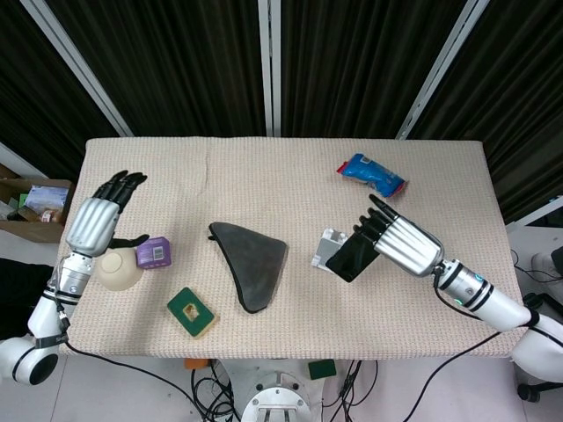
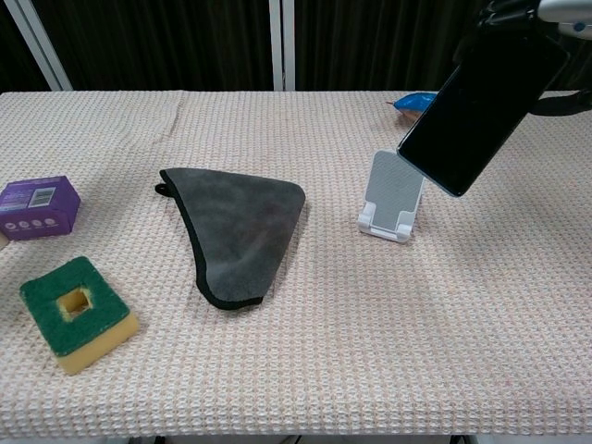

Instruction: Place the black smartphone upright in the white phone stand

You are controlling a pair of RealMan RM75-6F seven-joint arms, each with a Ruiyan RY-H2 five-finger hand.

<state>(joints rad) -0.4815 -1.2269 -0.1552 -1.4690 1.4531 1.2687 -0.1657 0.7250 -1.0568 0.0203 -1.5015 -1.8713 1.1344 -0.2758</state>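
Observation:
My right hand [image 1: 400,243] holds the black smartphone [image 2: 483,106] in the air, tilted, with its lower corner just above and right of the white phone stand [image 2: 394,197]. In the head view the smartphone [image 1: 350,257] hangs over the stand [image 1: 326,247] and covers part of it. The stand sits on the cloth right of centre with nothing in it. The fingers and part of the back of the right hand [image 2: 521,9] show at the top right of the chest view. My left hand [image 1: 97,218] is at the far left with its fingers spread, holding nothing.
A grey cloth [image 2: 235,229] lies in the middle. A green and yellow sponge [image 2: 78,312] and a purple box [image 2: 35,207] are at the left, with a cream bowl [image 1: 118,270] below the left hand. A blue snack bag [image 1: 372,174] lies at the back right.

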